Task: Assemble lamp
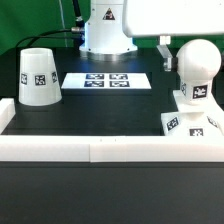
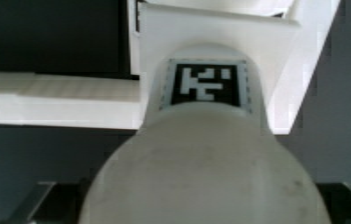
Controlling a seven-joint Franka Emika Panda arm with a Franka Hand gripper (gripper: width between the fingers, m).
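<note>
Exterior view, left side: shade [image 1: 38,77] stands wide end down on the black table [image 1: 100,115], tag facing the camera, close to the white rail [image 1: 95,150] that borders the table. It stands well apart from the other lamp parts.

Centre: marker board [image 1: 108,80] lies flat in front of the arm's pedestal [image 1: 105,28]. Nothing lies between shade and board.

Right side: bulb [image 1: 197,62] upright, ball end up, its tagged neck on the square base [image 1: 190,122] near the rail corner.

Wrist view: bulb's ball fills the lower middle of the frame. Gripper [image 2: 190,205] sits over it, dark fingers [image 2: 44,203] showing at either side. They press on the bulb.
</note>
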